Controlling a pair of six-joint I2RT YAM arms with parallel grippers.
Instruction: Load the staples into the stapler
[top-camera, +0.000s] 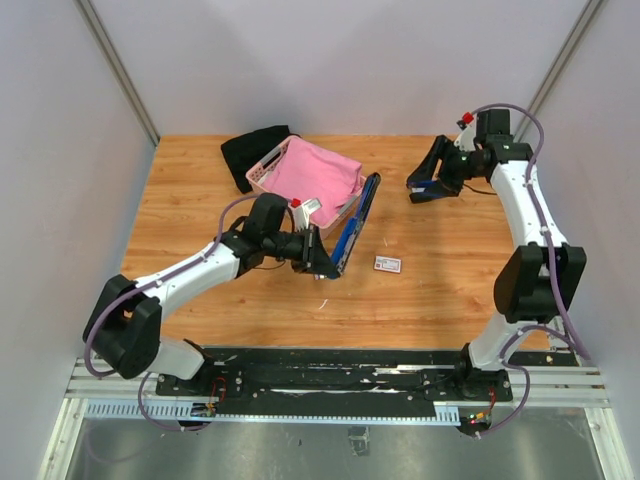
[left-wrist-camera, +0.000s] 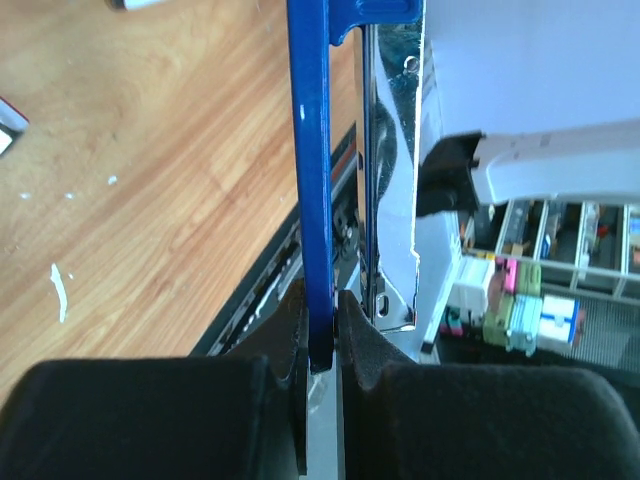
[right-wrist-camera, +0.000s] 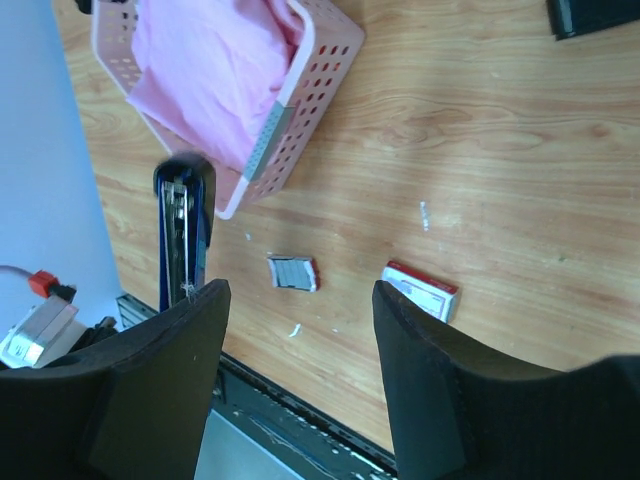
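The left end effector (top-camera: 322, 258) is clamped on the blue stapler (top-camera: 355, 220), which stands open. Beneath it, the staples (right-wrist-camera: 292, 272) lie on the tabletop (top-camera: 440, 290) to the left of the white carton (top-camera: 388, 264). At the far right, the right end effector (top-camera: 425, 186) hovers partly open and empty.

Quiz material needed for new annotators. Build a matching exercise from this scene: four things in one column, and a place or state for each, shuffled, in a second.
Things
1. stapler
2. staples
3. pink cloth
4. right gripper

Places or states
A. inside the pink basket
B. fingers apart, holding nothing
C. lying loose on the table
D. pinched between the fingers of the left gripper

Pairs: 1-D, 2-C, 3-A, 4-B
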